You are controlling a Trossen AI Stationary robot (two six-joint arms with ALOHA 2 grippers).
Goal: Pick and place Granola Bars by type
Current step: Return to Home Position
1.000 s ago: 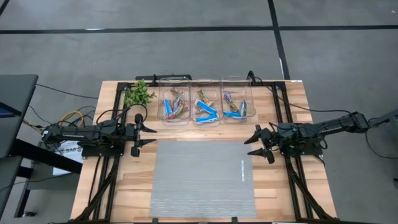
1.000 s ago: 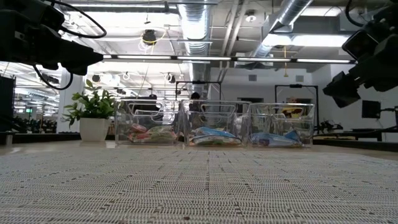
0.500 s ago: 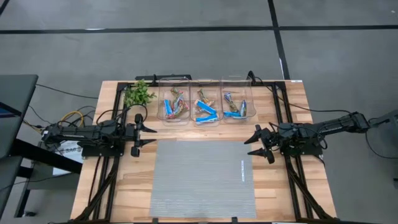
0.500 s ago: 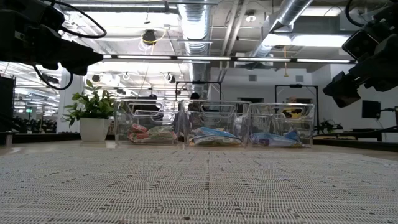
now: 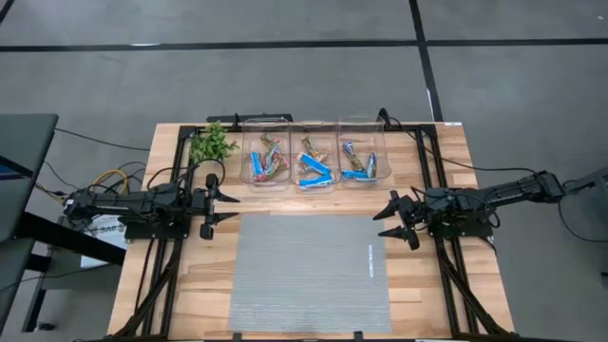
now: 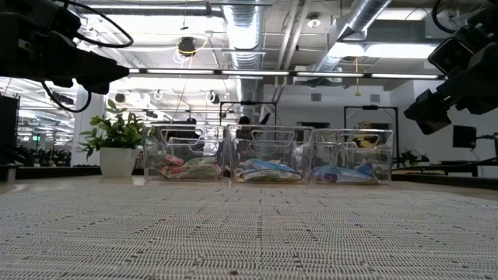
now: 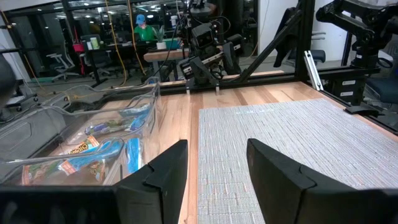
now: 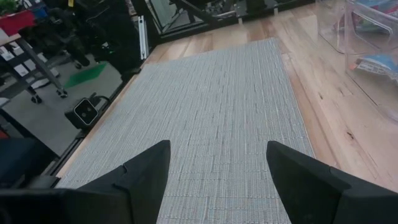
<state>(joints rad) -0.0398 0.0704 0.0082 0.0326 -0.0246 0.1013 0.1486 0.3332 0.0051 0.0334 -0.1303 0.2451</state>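
Wooden table (image 5: 204, 275) carries a grey mat (image 5: 309, 271) and three clear bins (image 5: 314, 123) at its far edge. All granola bars (image 5: 313, 171) lie inside them. Left gripper (image 5: 236, 207) and right gripper (image 5: 380, 224) hover beside the mat, both partly open, empty.

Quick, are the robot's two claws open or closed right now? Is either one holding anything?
Left gripper: open, holding nothing.
Right gripper: open, holding nothing.
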